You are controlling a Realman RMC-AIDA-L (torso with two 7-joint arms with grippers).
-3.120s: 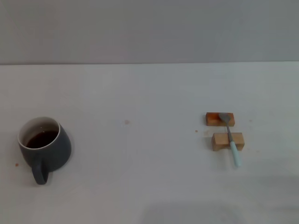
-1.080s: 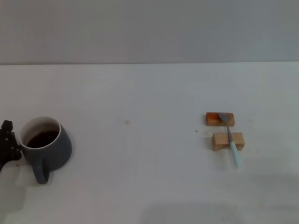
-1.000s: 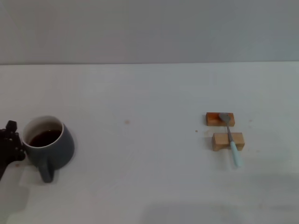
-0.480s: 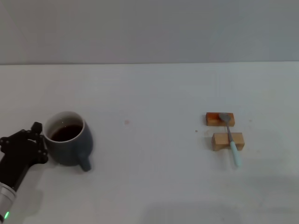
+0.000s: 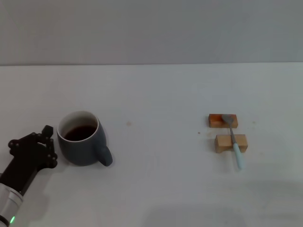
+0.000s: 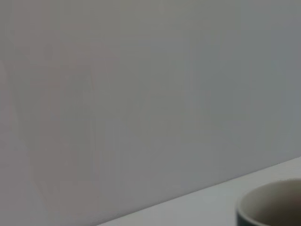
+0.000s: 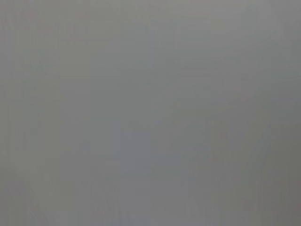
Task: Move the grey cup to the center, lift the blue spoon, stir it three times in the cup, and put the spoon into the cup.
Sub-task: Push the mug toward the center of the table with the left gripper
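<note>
**Counter stock: one cup, one spoon, two blocks**

Left hand [image 5: 40,144]: one, black, low on the counter [image 5: 156,189] at far left, pressed against the cup's left wall. Its fingers are closed.

Grey cup [image 5: 81,144]: one. Squat, dark grey, white inside, dark brown liquid. Upright, left of the counter's middle; loop handle points toward the lower right. Its rim shows at the edge of the left wrist view [image 6: 270,205].

Wooden blocks [image 5: 230,143]: two, at right, one just behind the other, well apart from the cup.

Blue spoon [image 5: 232,139]: one. Grey metal bowl on the rear block, neck across the front block, pale blue handle overhanging toward the viewer.

Right hand: none visible.
</note>
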